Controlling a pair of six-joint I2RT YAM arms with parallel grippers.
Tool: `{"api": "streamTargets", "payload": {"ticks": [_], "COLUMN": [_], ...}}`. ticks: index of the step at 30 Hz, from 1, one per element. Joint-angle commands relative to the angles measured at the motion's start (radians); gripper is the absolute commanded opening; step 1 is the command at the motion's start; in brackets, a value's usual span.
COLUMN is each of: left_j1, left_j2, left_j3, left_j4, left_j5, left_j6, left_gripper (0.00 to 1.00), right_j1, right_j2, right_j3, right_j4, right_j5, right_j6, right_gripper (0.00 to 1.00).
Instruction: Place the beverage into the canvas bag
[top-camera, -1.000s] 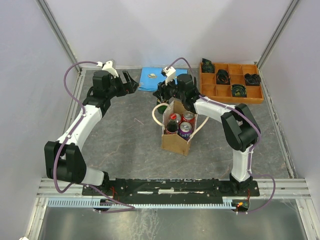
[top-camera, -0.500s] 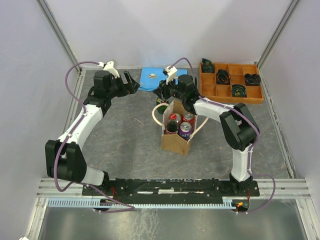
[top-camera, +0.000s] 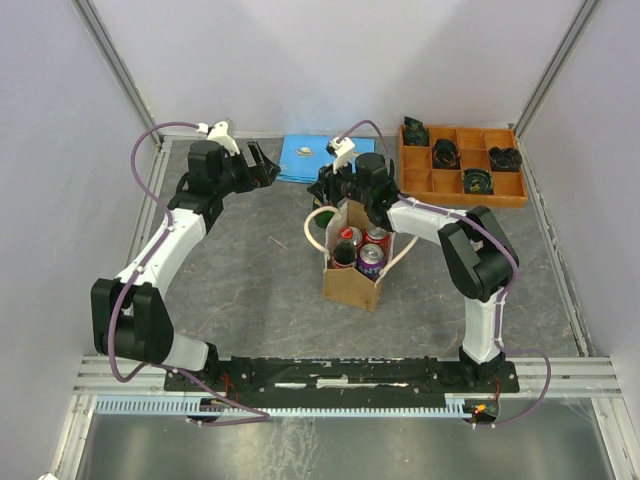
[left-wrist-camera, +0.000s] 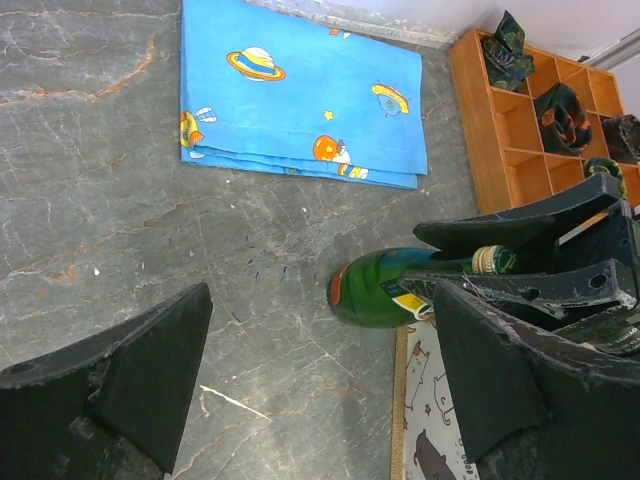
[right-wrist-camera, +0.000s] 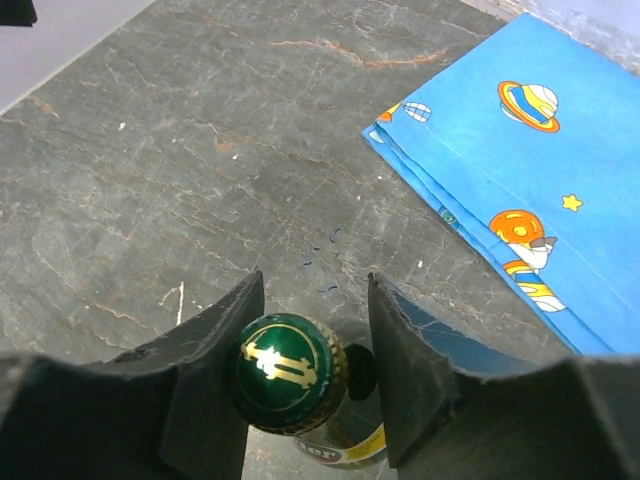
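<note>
Green bottle (left-wrist-camera: 375, 293) stands just behind the bag (top-camera: 352, 283), toward the far edge of the table (top-camera: 250, 280), its cap (right-wrist-camera: 288, 372) between the narrow jaws of the right gripper (right-wrist-camera: 312, 300), gap on one side (left gripper (left-wrist-camera: 320, 300) wide, empty): grasp in hand, I judge; next calls for closing, then lifting above the bag's rim.

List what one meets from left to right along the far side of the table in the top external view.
Left end effector → folded blue cloth → orange compartment tray.
</note>
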Motion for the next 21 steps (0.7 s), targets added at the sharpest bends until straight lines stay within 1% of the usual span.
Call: {"api": "streamTargets", "payload": {"ticks": [1, 2, 4, 5, 7, 8, 15, 21], "left_j1": [-0.005, -0.004, -0.005, -0.006, -0.006, -0.006, -0.006, -0.007], "left_j2": [0.008, 0.009, 0.012, 0.013, 0.015, 0.015, 0.014, 0.012], "left_j3": [0.013, 0.013, 0.013, 0.014, 0.017, 0.018, 0.020, 0.023], "left_j4": [0.046, 0.046, 0.048, 0.048, 0.048, 0.048, 0.048, 0.048], "left_j5": [0.027, 0.027, 0.027, 0.029, 0.029, 0.029, 0.032, 0.033], "left_j6": [-0.041, -0.041, -0.042, -0.043, -0.043, -0.043, -0.041, -0.043], "left_gripper": [0.97, 0.97, 0.97, 0.97, 0.97, 0.97, 0.97, 0.97], "right_j1": [0.001, 0.001, 0.002, 0.002, 0.001, 0.000, 0.001, 0.001], "right_j2": [0.005, 0.005, 0.009, 0.012, 0.017, 0.018, -0.019, -0.079], "right_j3": [-0.015, -0.012, -0.001, 0.007, 0.025, 0.033, 0.070, 0.133], "right_j4": [0.016, 0.015, 0.011, 0.003, -0.018, -0.025, -0.049, -0.133], "right_j5": [0.016, 0.016, 0.011, 0.006, -0.005, -0.007, 0.003, 0.048], "right_j6": [-0.015, -0.013, -0.012, -0.010, -0.008, -0.006, -0.018, -0.105], "right_gripper": [0.49, 0.45, 0.32, 0.23, 0.03, 0.00, 0.00, 0.00]}}
